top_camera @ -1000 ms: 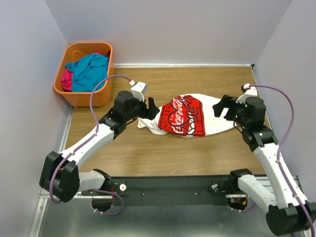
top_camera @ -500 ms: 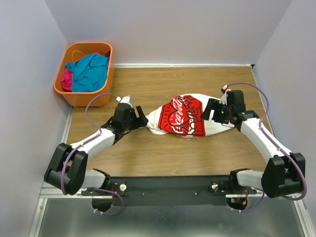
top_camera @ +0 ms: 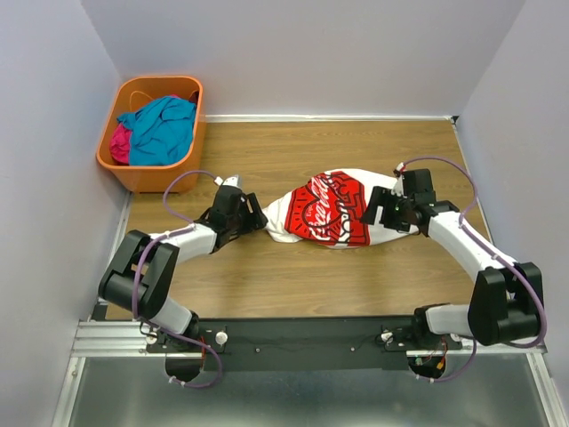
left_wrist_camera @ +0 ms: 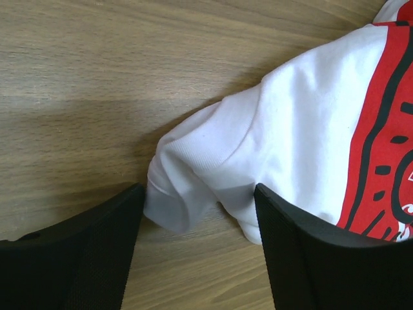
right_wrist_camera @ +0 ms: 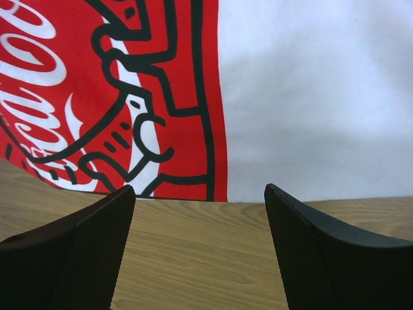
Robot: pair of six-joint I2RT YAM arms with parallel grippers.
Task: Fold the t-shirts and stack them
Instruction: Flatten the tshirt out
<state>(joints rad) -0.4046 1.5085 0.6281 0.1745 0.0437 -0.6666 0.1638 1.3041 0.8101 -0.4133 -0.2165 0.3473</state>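
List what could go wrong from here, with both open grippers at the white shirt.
1. The left gripper straddles only the sleeve tip of the white t-shirt; a pinch there may slip off or catch several layers.
2. The right gripper sits at the shirt's near edge over the table; it may close short of the cloth.
3. The shirt lies bunched, so pulling might not flatten it.

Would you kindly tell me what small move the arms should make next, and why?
Probably close both grippers on the white t-shirt. The left gripper is open with the sleeve end between its fingertips; the right gripper is open with the shirt's edge right at its fingertips, so it may need to ease forward slightly first. The shirt lies bunched, not yet spread.
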